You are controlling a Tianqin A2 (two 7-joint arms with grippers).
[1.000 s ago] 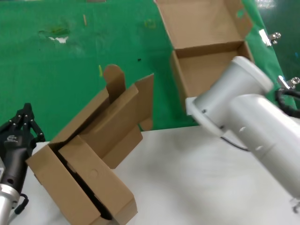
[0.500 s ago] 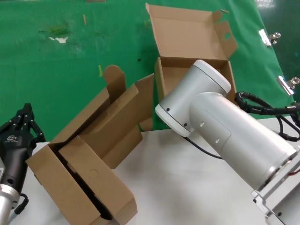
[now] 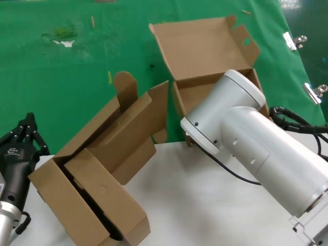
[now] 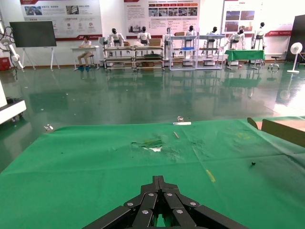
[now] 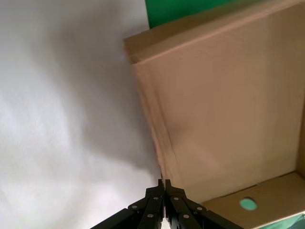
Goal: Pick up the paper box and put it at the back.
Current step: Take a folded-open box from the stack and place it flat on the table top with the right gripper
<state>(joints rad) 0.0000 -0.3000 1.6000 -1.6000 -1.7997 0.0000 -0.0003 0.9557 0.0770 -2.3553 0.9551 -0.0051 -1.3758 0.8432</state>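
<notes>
**Right wrist view: a thin pinch on one wall, and the box could swing or slip**

The right tool (image 5: 164, 183) is closed, its tips meeting at the edge of the paper box (image 5: 224, 105). It seems to pinch that wall, though the contact itself is hard to make out. The box rests ahead of and beyond the tool, over the line where the white desk (image 5: 57, 119) meets the green sheet (image 5: 181, 9).

Held by one thin wall, the tray may well pivot, sag or slide out during the carry. The raised lid could also tip it, and a low swing could clip the nested boxes (image 3: 102, 169) off to the tool's left.

The box is plain brown cardboard: a shallow tray, a hinged lid standing open with two ear flaps, and a small round hole in one wall.

The left tool (image 3: 23, 134) is closed and parked at the desk's edge.
</notes>
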